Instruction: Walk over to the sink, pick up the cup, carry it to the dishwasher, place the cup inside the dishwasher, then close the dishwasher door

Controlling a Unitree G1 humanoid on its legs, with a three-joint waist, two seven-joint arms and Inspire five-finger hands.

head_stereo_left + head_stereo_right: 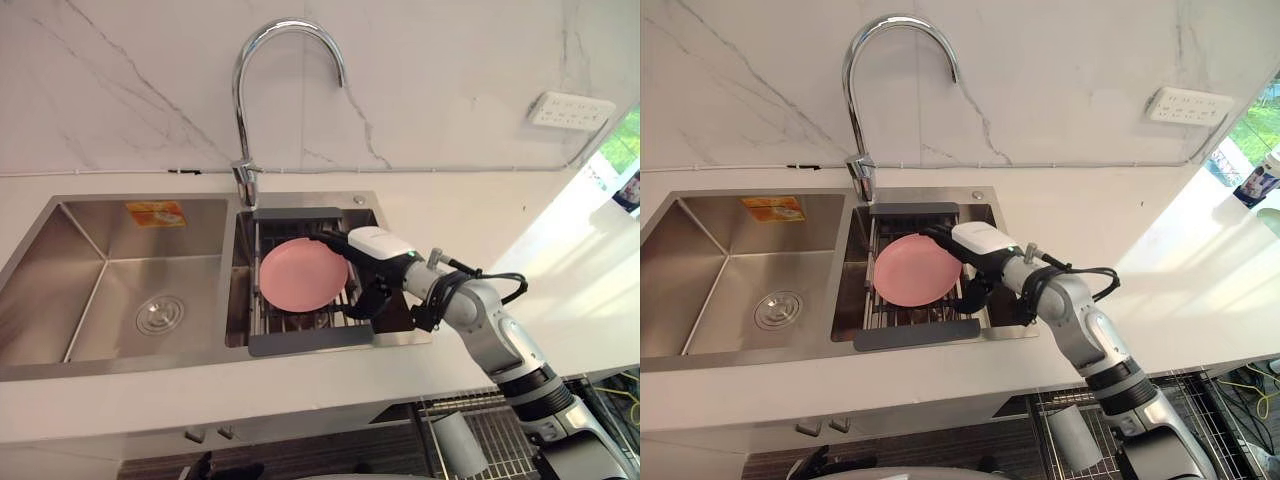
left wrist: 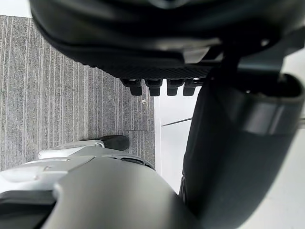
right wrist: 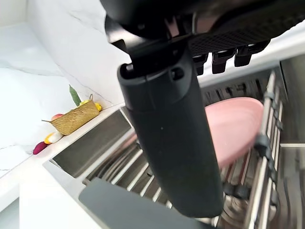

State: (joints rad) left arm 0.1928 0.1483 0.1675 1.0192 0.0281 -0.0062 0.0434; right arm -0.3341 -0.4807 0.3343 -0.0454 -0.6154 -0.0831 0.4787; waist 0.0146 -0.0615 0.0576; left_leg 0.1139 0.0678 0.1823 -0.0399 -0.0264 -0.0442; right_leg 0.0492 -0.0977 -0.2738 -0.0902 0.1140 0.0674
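Note:
A pink plate [image 1: 303,273] stands tilted in a wire drying rack [image 1: 310,340] across the sink's right basin. My right hand [image 1: 378,250], white cover on its back, reaches over the basin's right rim, right next to the plate's right edge. Its fingers point left to the plate's back right edge, with the thumb nearer the front. In the right wrist view the thumb [image 3: 167,138] sticks out straight and the fingers [image 3: 224,59] hold nothing, with the plate [image 3: 233,124] just past them. My left hand [image 2: 157,86] hangs relaxed over grey floor.
The left basin [image 1: 120,290] with its drain lies to the left, and the tall chrome faucet [image 1: 250,80] rises behind the rack. White counter runs to the right. Below it, an open dishwasher rack [image 1: 500,420] holds a grey cup-shaped thing [image 1: 455,443]. A woven fruit basket [image 3: 76,119] sits on the counter.

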